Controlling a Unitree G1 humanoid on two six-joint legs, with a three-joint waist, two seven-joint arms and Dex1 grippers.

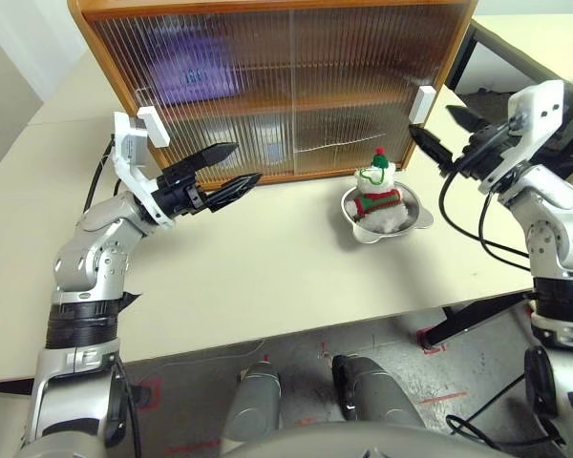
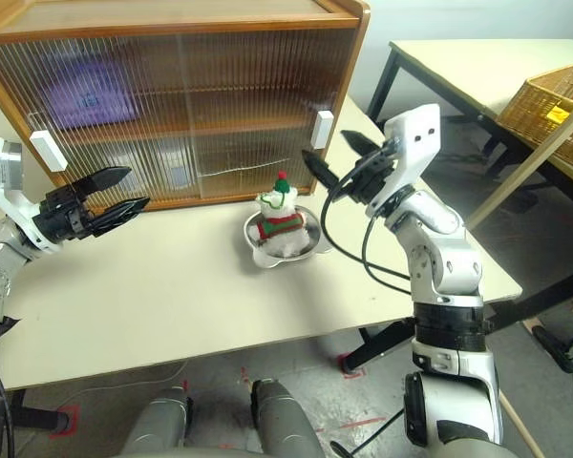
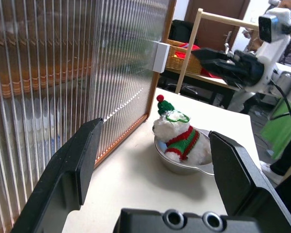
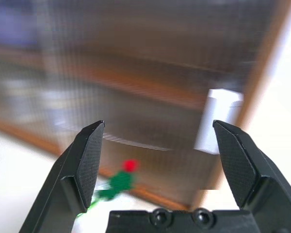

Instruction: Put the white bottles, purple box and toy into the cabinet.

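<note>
The cabinet (image 1: 277,8) stands at the back of the table with both ribbed sliding doors drawn across its front. The purple box (image 1: 196,76) shows as a blur behind the left door, on the upper shelf. The white bottles are hidden behind the ribbed doors. The toy (image 1: 377,196) sits in a steel bowl (image 1: 415,218) in front of the right door. My left gripper (image 1: 246,162) is open and empty, just right of the left door's white handle (image 1: 153,126). My right gripper (image 1: 430,119) is open and empty beside the right door's handle (image 1: 423,103), above and right of the toy.
The table's front edge (image 1: 296,329) runs well below the bowl. A second table to the right carries a wicker basket (image 2: 554,95), and a wooden post (image 2: 530,167) leans between the two tables.
</note>
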